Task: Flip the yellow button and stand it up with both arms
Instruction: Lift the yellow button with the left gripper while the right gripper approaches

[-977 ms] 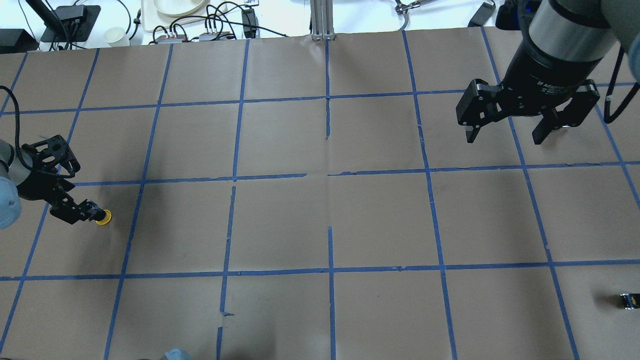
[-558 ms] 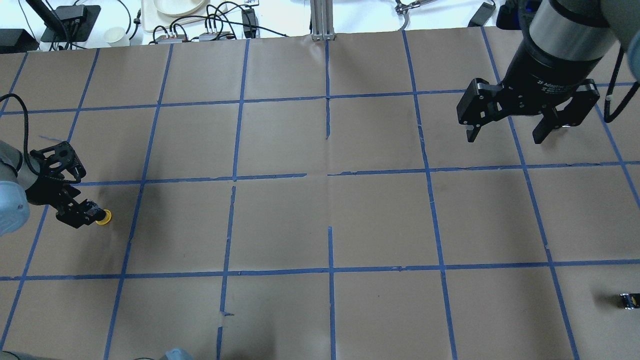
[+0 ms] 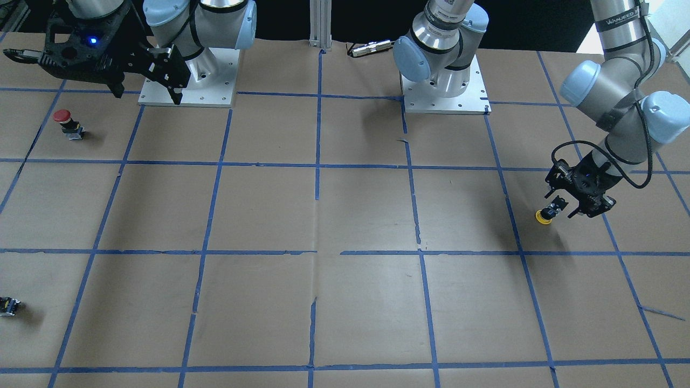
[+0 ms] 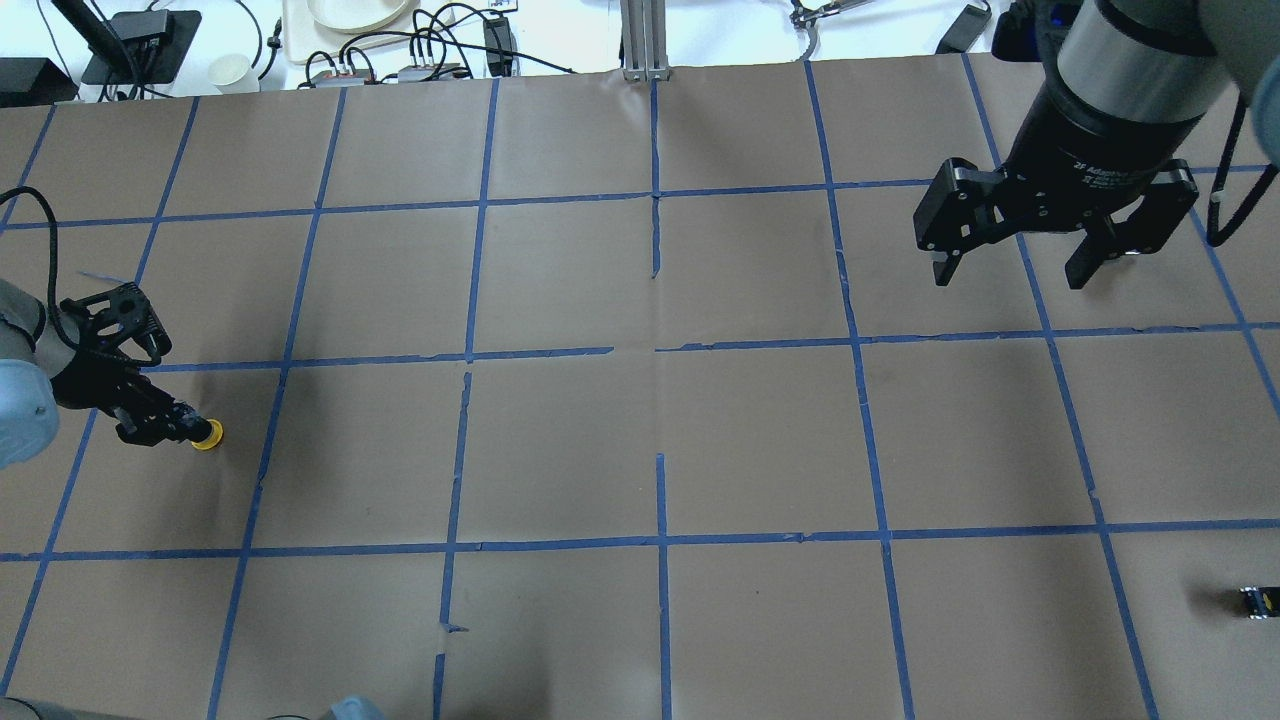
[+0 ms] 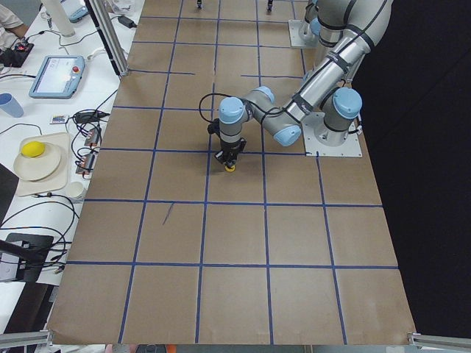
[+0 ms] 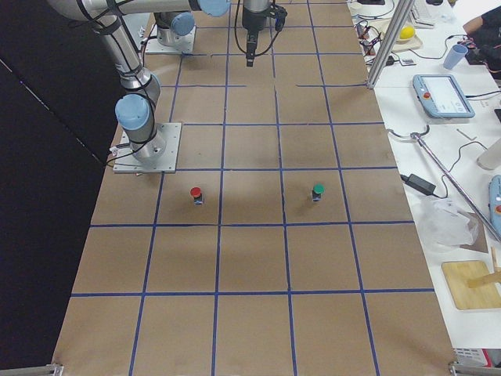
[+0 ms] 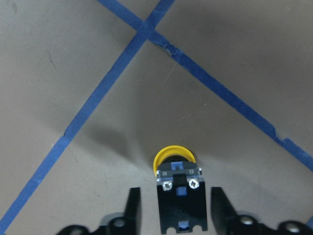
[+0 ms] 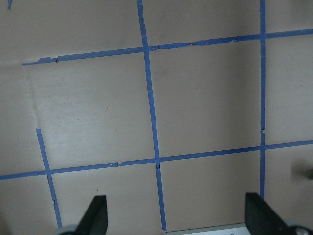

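Observation:
The yellow button (image 4: 207, 434) lies tilted near the table's left edge, its cap on the paper and its black body pointing back toward my left gripper (image 4: 175, 427). In the left wrist view the cap (image 7: 173, 159) is in front and the body sits between the two fingers (image 7: 133, 208), with a thin gap on each side. The left gripper is open around the body. The front view shows the same button (image 3: 543, 216) and gripper (image 3: 560, 207). My right gripper (image 4: 1010, 275) hangs open and empty high over the far right of the table.
A red-capped button (image 3: 62, 116) stands near the right arm's base. A green-capped button (image 6: 318, 190) stands a square away from it. In the top view the red-capped button's dark body with a yellow spot (image 4: 1256, 600) lies at the near right edge. Both arm base plates (image 3: 444, 86) sit at the robot's side.
The left wrist has shifted slightly and its fingers have settled closer around the button's body. The button has stayed in place. The right arm has not moved.

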`<state>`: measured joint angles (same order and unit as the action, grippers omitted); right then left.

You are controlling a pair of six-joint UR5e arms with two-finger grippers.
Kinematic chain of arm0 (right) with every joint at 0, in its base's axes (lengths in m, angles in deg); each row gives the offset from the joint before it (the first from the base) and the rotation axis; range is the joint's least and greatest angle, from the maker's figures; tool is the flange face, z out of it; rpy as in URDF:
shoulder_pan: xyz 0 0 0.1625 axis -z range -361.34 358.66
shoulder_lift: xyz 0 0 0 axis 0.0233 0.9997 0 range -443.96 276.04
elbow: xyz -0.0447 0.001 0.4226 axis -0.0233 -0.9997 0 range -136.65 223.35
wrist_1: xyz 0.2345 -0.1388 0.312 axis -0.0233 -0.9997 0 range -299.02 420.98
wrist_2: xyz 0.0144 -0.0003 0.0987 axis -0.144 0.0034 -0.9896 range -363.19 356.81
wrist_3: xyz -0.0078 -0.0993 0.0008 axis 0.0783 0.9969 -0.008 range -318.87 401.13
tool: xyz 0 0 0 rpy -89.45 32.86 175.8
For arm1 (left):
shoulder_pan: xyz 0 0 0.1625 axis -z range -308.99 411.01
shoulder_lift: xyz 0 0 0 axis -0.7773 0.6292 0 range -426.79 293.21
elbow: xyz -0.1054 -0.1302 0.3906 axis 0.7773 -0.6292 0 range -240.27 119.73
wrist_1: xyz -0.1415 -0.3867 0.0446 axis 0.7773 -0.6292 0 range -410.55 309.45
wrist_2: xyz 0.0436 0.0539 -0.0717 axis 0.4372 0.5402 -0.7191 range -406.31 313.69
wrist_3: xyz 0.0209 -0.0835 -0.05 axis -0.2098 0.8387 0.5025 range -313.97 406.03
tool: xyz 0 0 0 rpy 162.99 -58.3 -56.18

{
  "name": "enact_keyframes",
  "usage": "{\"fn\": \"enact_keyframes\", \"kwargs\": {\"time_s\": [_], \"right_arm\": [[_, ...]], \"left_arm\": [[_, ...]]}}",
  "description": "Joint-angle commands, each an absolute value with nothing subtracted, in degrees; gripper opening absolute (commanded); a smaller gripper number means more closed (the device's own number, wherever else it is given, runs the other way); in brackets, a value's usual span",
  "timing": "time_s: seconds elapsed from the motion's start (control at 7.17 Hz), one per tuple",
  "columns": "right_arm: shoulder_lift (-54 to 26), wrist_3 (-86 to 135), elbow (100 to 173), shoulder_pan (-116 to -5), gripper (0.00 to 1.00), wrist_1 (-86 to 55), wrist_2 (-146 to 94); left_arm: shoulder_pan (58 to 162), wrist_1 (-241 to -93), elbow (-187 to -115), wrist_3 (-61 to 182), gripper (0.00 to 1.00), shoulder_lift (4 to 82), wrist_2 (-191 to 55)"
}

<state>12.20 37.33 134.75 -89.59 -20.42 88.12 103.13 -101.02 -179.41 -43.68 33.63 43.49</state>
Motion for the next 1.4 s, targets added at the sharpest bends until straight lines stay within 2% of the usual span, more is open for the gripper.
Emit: {"fn": "enact_keyframes", "kwargs": {"time_s": [0.0,0.14,0.56,0.84,1.26], "right_arm": [[12.20,37.26,134.75,-89.58,1.00,-20.50,88.04],[12.02,37.17,134.75,-89.58,1.00,-20.58,87.87],[12.02,30.27,134.58,-89.58,1.00,-20.76,82.55],[11.85,23.67,134.14,-89.49,1.00,-20.76,79.53],[10.45,5.14,134.14,-87.40,1.00,-20.94,62.35]], "left_arm": [[103.40,-101.79,-179.36,-43.79,0.10,33.05,43.34],[104.18,-102.66,-179.27,-43.36,0.09,31.92,42.99],[110.39,-116.44,-179.10,-30.23,0.09,20.95,36.85],[115.59,-129.66,-173.33,-18.36,0.09,17.34,30.73],[120.24,-151.49,-163.39,-2.17,0.08,15.21,11.49]]}}
